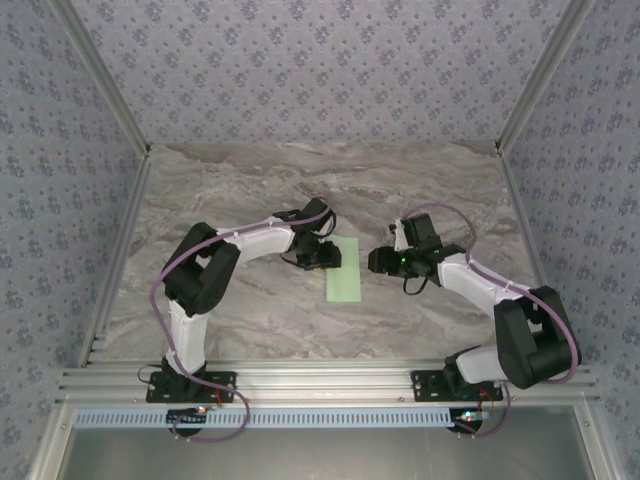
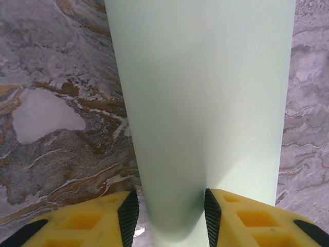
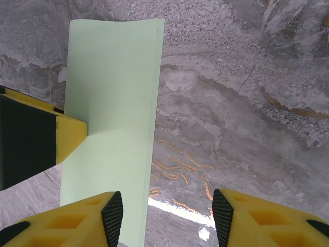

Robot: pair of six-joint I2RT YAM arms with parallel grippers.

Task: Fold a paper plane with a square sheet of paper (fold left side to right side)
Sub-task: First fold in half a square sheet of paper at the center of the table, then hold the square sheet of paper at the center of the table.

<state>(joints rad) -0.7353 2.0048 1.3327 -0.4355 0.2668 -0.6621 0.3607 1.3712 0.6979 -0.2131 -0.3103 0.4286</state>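
Observation:
The square sheet of paper (image 1: 343,270) lies folded in half on the marble table, a narrow mint-green strip with its two free edges stacked on the right. In the left wrist view its rounded, uncreased fold (image 2: 175,154) bulges up between the fingers of my left gripper (image 2: 171,211), which is open around it at the strip's left side (image 1: 328,258). My right gripper (image 3: 167,213) is open just right of the strip (image 1: 378,262), its left finger over the paper's (image 3: 110,103) right edge and nothing between its pads. A yellow left-gripper finger (image 3: 67,136) rests on the paper.
The marble tabletop (image 1: 250,190) stretches bare behind and to both sides of the paper. Patterned walls and aluminium frame rails (image 1: 320,380) enclose the table. Both arm bases stand at the near edge.

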